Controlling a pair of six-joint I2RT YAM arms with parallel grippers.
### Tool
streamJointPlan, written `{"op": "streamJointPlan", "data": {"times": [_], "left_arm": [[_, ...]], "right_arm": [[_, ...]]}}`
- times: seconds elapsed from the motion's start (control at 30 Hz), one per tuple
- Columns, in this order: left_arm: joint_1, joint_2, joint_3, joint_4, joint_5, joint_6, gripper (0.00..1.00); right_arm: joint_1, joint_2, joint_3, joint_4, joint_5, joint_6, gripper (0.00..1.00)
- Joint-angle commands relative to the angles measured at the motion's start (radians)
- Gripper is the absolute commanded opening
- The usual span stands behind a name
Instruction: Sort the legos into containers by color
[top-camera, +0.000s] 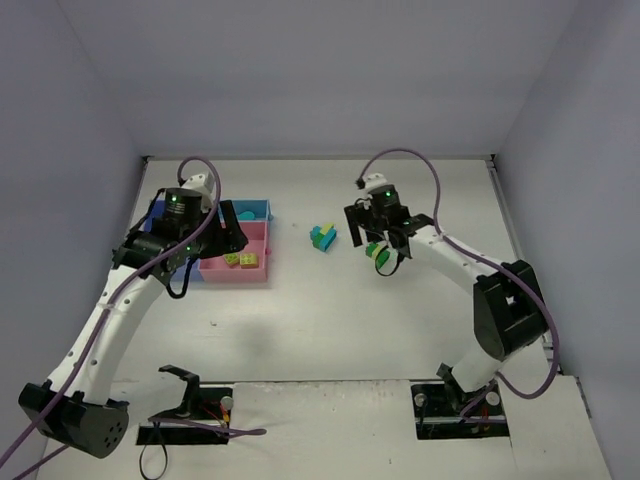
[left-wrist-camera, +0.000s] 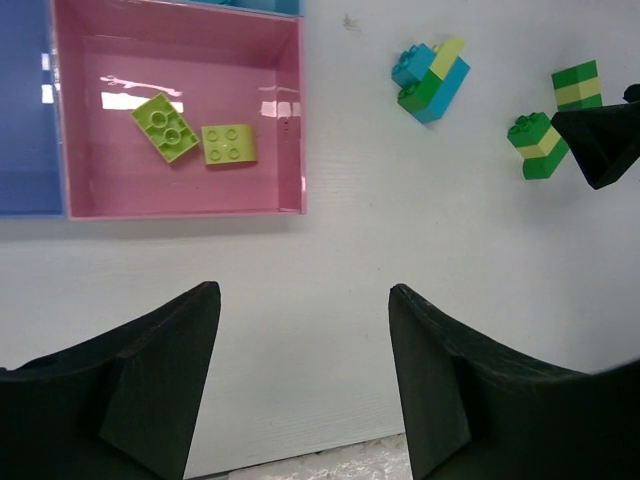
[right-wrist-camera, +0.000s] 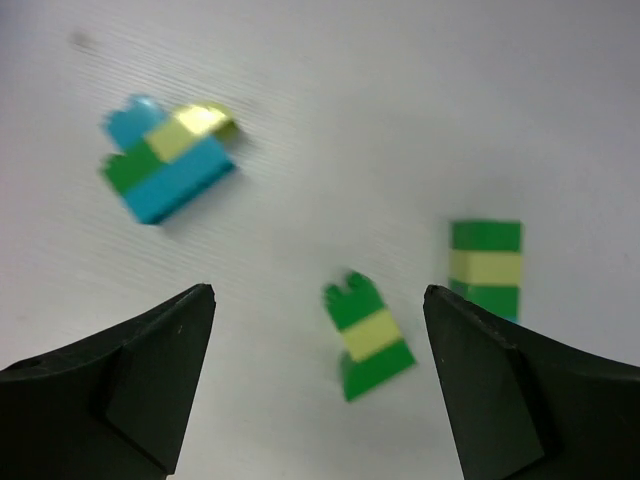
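A joined stack of teal, dark green and yellow-green legos (top-camera: 322, 237) lies mid-table, and also shows in the left wrist view (left-wrist-camera: 432, 80) and the right wrist view (right-wrist-camera: 168, 160). Two green and yellow-green stacks (right-wrist-camera: 369, 335) (right-wrist-camera: 486, 265) lie under my right gripper (right-wrist-camera: 318, 300), which is open and empty above them (top-camera: 385, 248). The pink tray (left-wrist-camera: 290, 120) holds two yellow-green bricks (left-wrist-camera: 165, 125) (left-wrist-camera: 229, 143). My left gripper (left-wrist-camera: 305, 300) is open and empty over bare table just in front of the pink tray.
The blue tray (left-wrist-camera: 25, 110) adjoins the pink one on the left. The light-blue tray (top-camera: 258, 208) sits behind it with a teal piece (top-camera: 245, 214) inside. My right gripper's fingertip (left-wrist-camera: 600, 140) shows beside the green stacks. White walls enclose the table.
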Motion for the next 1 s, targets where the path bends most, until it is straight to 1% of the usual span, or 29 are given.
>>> {"op": "streamJointPlan", "data": {"times": [0.0,0.03,0.1,0.13,0.2,0.23,0.43,0.6,0.63,0.73,0.97], "left_arm": [[-0.031,0.033,0.021,0.113,0.058,0.003,0.62],[-0.040,0.053,0.031,0.116,0.057,0.006,0.63],[-0.069,0.070,0.042,0.122,0.046,0.012,0.64],[-0.078,0.086,0.045,0.125,0.043,0.015,0.65],[-0.098,0.099,0.053,0.128,0.040,0.017,0.65],[-0.103,0.110,0.056,0.125,0.041,0.018,0.65],[-0.131,0.123,0.047,0.119,0.043,0.031,0.65],[-0.137,0.121,0.028,0.116,0.055,0.035,0.65],[-0.137,0.121,0.028,0.111,0.058,0.040,0.65],[-0.140,0.116,0.022,0.104,0.060,0.048,0.65],[-0.143,0.106,0.005,0.096,0.058,0.052,0.65]], "right_arm": [[-0.055,-0.075,-0.093,0.023,0.047,0.020,0.82],[-0.094,-0.085,-0.109,0.023,0.027,0.011,0.82],[-0.128,-0.083,-0.133,0.026,0.007,-0.007,0.82],[-0.162,-0.072,-0.139,0.032,-0.011,-0.013,0.81],[-0.188,-0.059,-0.142,0.032,-0.037,-0.056,0.78],[-0.199,-0.048,-0.144,0.035,-0.077,-0.079,0.75],[-0.204,0.001,-0.161,0.047,-0.141,-0.153,0.69],[-0.204,0.027,-0.143,0.038,-0.232,-0.213,0.65],[-0.204,0.030,-0.133,0.030,-0.238,-0.219,0.63],[-0.204,0.061,-0.104,0.000,-0.244,-0.250,0.63],[-0.204,0.116,-0.099,-0.011,-0.270,-0.288,0.57]]}}
